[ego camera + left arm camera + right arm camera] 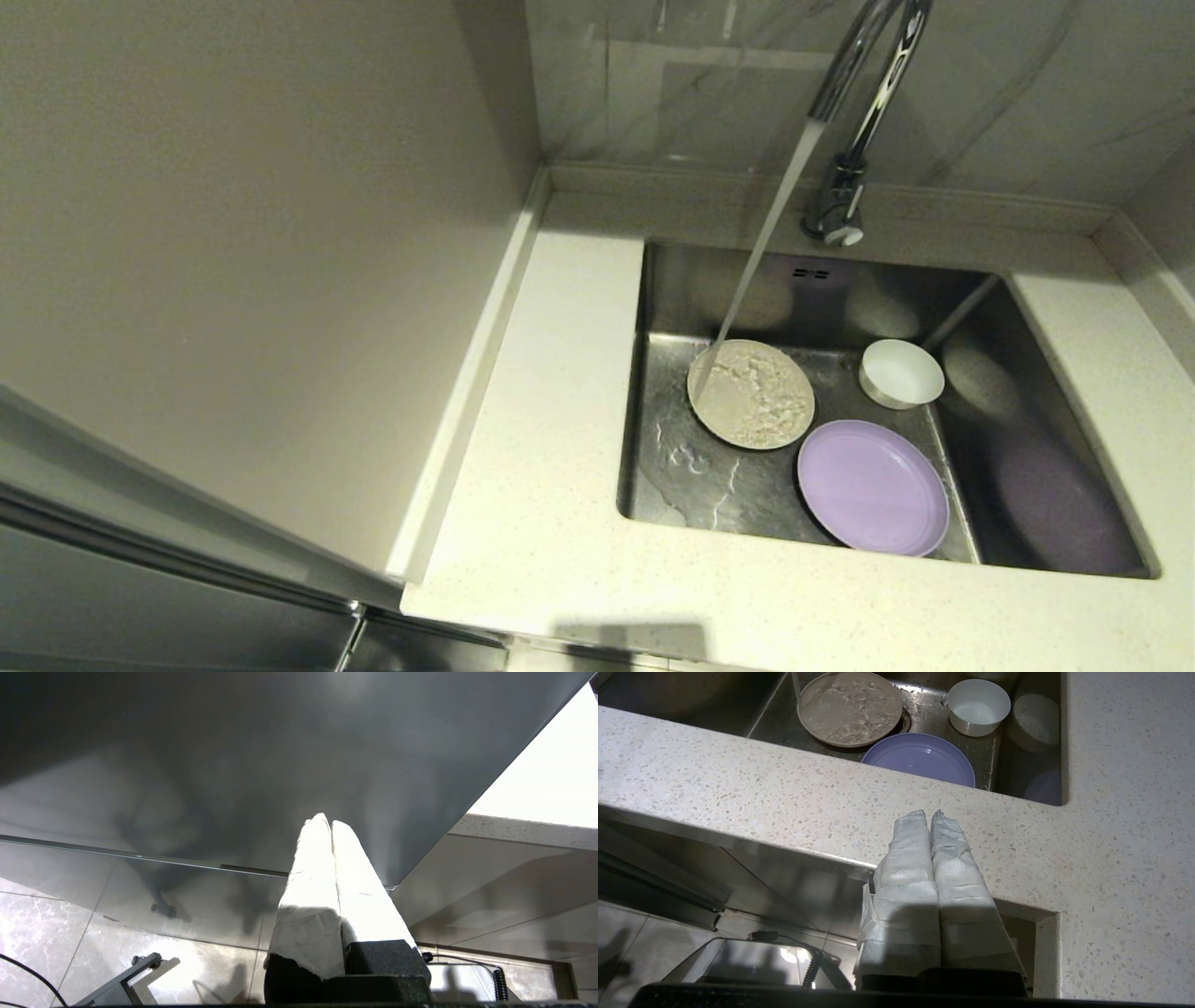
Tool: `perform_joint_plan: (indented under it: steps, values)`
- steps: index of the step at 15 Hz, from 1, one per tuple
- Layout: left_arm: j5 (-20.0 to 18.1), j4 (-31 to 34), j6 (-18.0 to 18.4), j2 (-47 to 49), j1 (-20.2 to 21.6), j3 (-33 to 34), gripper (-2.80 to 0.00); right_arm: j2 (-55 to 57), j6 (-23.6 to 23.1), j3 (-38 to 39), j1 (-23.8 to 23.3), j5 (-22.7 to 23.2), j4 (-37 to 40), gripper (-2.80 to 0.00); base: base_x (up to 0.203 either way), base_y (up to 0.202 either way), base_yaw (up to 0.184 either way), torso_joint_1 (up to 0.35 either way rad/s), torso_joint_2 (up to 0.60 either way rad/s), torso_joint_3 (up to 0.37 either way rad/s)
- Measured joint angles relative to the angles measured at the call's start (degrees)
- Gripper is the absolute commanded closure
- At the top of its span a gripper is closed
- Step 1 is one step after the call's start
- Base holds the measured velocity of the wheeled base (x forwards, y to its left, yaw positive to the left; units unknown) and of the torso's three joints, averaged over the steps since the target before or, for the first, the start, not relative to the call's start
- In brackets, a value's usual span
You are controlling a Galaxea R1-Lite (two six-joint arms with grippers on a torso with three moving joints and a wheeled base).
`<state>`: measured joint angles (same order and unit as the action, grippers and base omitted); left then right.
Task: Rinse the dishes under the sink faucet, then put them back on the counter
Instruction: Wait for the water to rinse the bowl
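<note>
In the steel sink (1046, 523) lie three dishes: a cream-beige plate (752, 393) (850, 708) under the water stream, a lilac plate (872, 486) (920, 759) leaning at the front, and a small white bowl (901, 373) (978, 706) at the back. The chrome faucet (864, 103) runs water onto the beige plate's rim. My right gripper (930, 812) is shut and empty, hovering over the counter's (738, 788) front edge, short of the sink. My left gripper (325, 820) is shut and empty, low beside a grey cabinet panel. Neither gripper shows in the head view.
A tall grey cabinet wall (233, 233) stands left of the counter (551, 448). A low raised back edge (709, 182) runs behind the sink. Water pools on the sink floor (695, 476). The tiled floor (70, 933) and a cable lie below.
</note>
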<state>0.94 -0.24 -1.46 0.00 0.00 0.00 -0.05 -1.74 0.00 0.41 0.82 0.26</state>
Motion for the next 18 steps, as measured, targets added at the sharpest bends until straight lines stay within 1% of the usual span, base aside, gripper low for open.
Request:
perform_joint_plan:
  steps: [18]
  values:
    - [-0.01, 0.0, 0.04, 0.0, -0.02, 0.0, 0.0, 0.02, 0.01, 0.0, 0.0, 0.04, 0.01, 0.0, 0.0, 0.0, 0.0, 0.0, 0.0, 0.0]
